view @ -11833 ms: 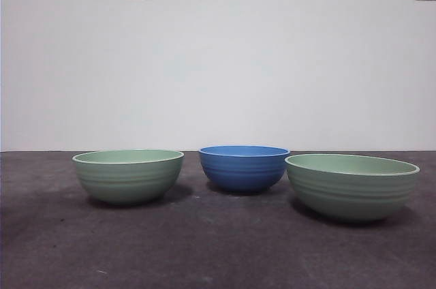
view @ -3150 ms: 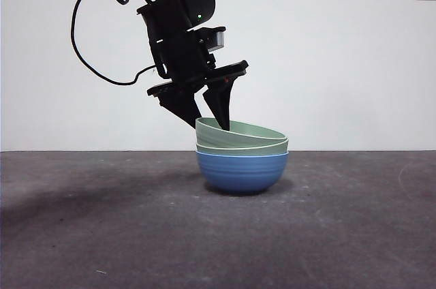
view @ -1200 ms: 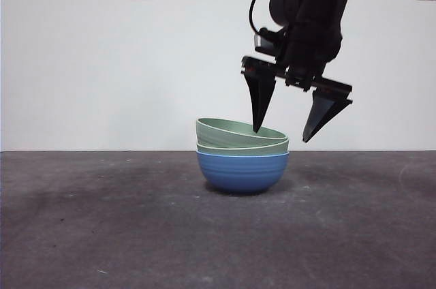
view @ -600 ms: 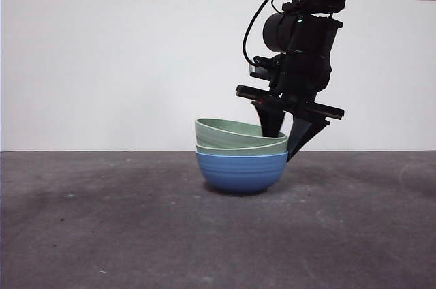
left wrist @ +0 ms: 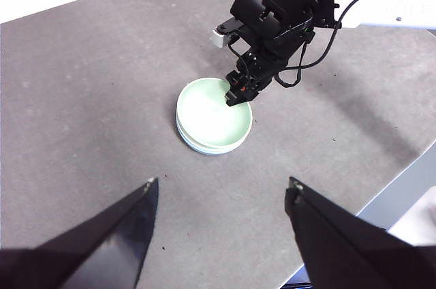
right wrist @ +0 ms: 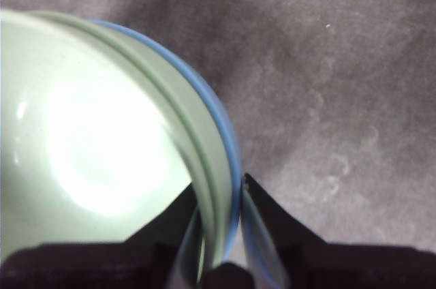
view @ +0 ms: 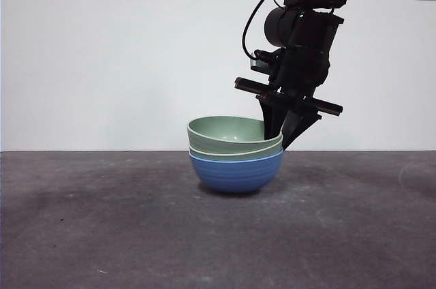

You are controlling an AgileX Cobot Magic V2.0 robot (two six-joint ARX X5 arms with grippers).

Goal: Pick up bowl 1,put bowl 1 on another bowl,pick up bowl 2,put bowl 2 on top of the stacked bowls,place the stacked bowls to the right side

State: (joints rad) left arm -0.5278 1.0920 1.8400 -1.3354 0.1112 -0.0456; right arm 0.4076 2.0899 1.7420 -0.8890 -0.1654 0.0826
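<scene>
Centrally on the table, the stacked bowls are seen, two green nested in the blue bowl. Their right-hand rims are pinched between the narrowly set jaws of the right gripper. The left gripper is held wide apart, high above.

no readable text, labels or numbers

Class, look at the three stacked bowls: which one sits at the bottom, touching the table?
The blue bowl. Both green bowls nest inside it, clear of the table.
</scene>
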